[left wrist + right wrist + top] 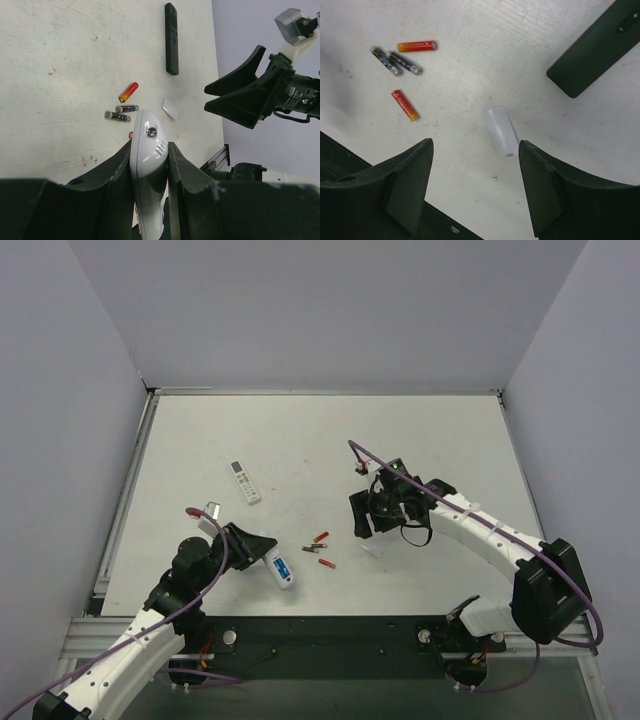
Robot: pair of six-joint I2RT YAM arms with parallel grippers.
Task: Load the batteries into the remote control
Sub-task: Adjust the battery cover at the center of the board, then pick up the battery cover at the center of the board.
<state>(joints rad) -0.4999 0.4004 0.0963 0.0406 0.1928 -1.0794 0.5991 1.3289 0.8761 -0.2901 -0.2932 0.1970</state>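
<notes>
The remote control (148, 165) between the matt, grainy black plastic fingers (187, 185) of the left gripper (149, 147) is smooth, glossy white plastic. Under the right gripper (475, 145) the table (470, 60) is matt white and scuffed, the red cells (417, 46) glossy, the black remote (592, 55) matt plastic.

Slim white plastic remote (147, 165) -- white shell, blue patch in top view; short cylindrical cell (417, 46) red fading to orange-yellow, second red-orange cell (405, 105) alike; dark grey cells (406, 64) w/ orange-flecked labels, silver ends; long slim remote (171, 37) matte black; small flat cover (501, 131) plain white; tabletop (400, 440) off-white -- dark specks.
</notes>
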